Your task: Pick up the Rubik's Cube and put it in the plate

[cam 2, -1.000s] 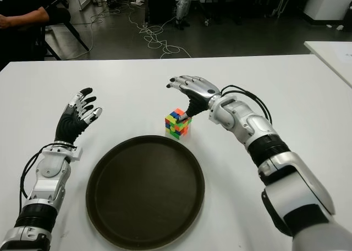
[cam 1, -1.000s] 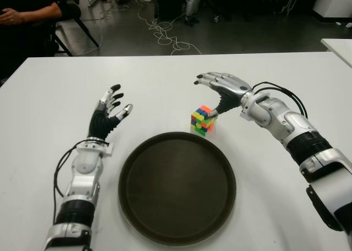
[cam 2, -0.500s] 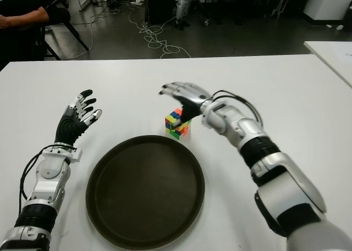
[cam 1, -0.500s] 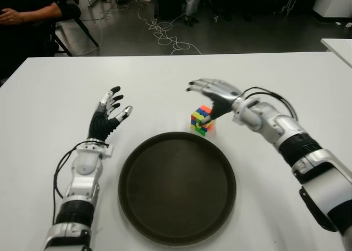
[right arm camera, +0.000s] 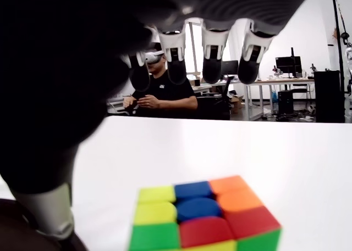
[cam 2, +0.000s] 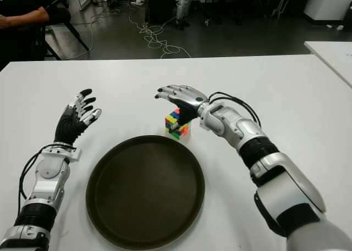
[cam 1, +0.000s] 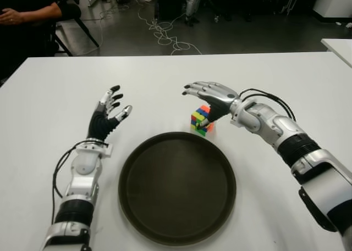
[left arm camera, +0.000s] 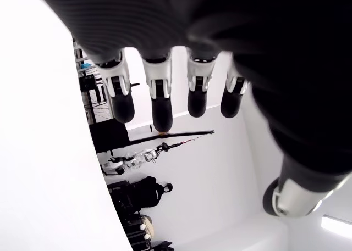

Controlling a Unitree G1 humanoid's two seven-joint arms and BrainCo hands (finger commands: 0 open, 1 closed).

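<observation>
The Rubik's Cube (cam 1: 200, 121) stands on the white table (cam 1: 49, 97) just beyond the far rim of the round dark plate (cam 1: 177, 186). My right hand (cam 1: 208, 95) hovers over the cube with its fingers spread above it and the thumb down at the cube's near side; it holds nothing. In the right wrist view the cube (right arm camera: 201, 213) lies under the open fingers (right arm camera: 214, 61). My left hand (cam 1: 110, 109) is raised with fingers spread, left of the plate.
A person (cam 1: 30, 12) sits beyond the table's far left corner. Cables lie on the floor (cam 1: 165, 34) behind the table. Another white table edge (cam 1: 338, 45) shows at the far right.
My right hand has moved left and toward the cube, its fingers now reaching over the cube's top. The cube, the plate and my left hand have stayed put.
</observation>
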